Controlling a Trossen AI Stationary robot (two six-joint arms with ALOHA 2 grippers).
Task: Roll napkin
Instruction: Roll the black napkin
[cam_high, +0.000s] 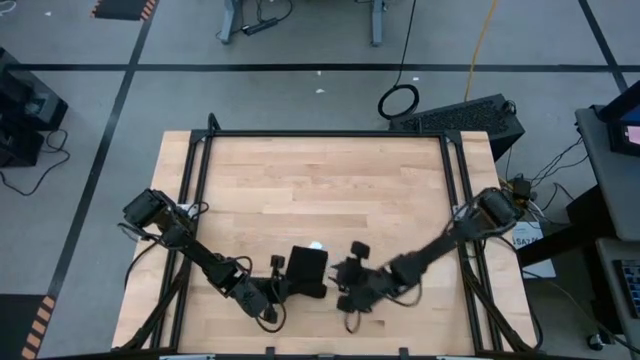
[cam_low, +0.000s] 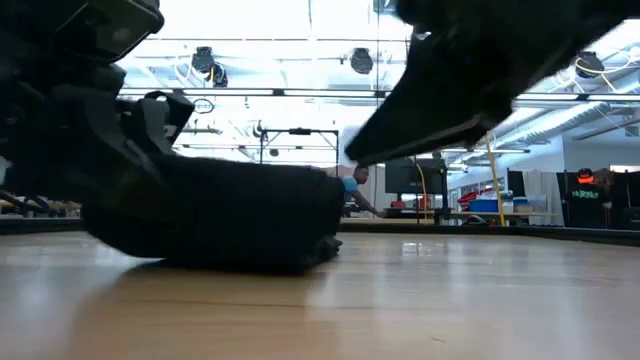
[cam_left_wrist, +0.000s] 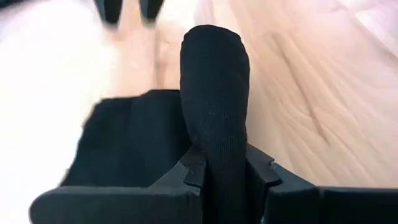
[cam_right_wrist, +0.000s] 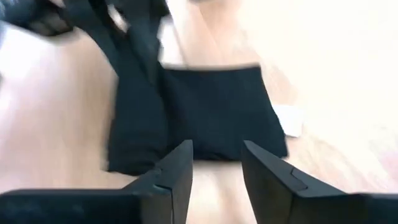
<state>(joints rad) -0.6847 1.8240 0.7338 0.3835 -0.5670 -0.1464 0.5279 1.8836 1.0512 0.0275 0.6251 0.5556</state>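
The black napkin lies on the wooden table near the front edge. Its small white tag is at its far side. Its near part is rolled into a thick ridge, and the rest lies flat. My left gripper is at the napkin's near-left side, shut on the ridge. My right gripper is open and empty just right of the napkin, with its fingers short of the cloth's edge. In the low view the napkin is a low dark mound. My left gripper pinches the end of the napkin's rolled ridge between its two fingers. The fingers come in low from the table's left and lie along the ridge. The ridge runs on beyond the fingertips, and the flat part rests on the table beside it.
A black frame rail runs along the table's far edge and down both sides. Bare wood lies beyond the napkin toward the far edge. A person shows far off in the room behind.
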